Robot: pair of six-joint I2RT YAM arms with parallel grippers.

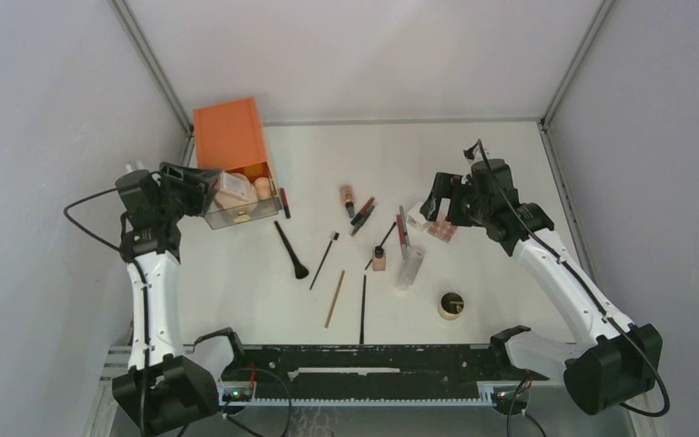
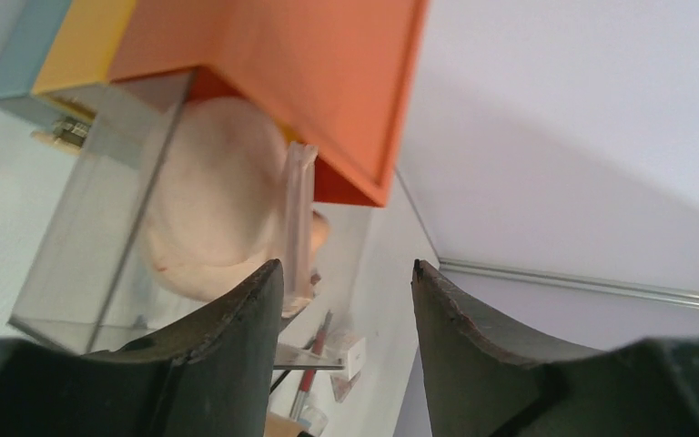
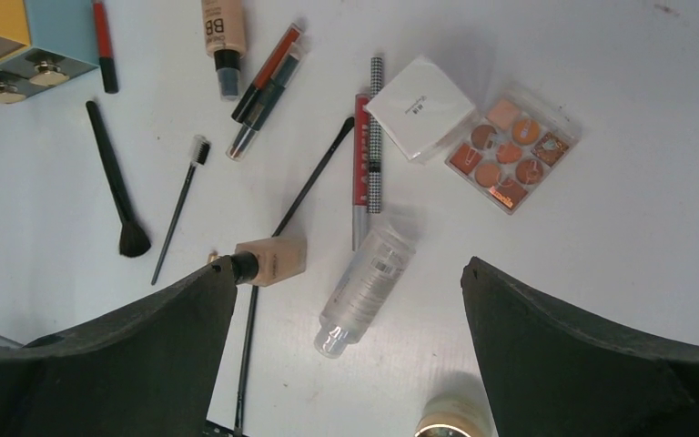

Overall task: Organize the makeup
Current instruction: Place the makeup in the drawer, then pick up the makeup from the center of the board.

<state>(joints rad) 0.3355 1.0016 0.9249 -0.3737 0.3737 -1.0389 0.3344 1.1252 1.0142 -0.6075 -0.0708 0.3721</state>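
Right wrist: one reddish-pan palette [image 3: 512, 148], one clear tube [image 3: 364, 289], one spoolie brush [image 3: 180, 205]

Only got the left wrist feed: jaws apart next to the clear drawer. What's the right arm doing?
Observer: Right gripper hangs over the right half of the table, jaws wide, nothing in them.
Operator: What's below it?
Observer: A clear bottle lying flat shows between its jaws.
Operator: Any brushes loose?
Observer: Yes, a black brush lies loose, left of that bottle.
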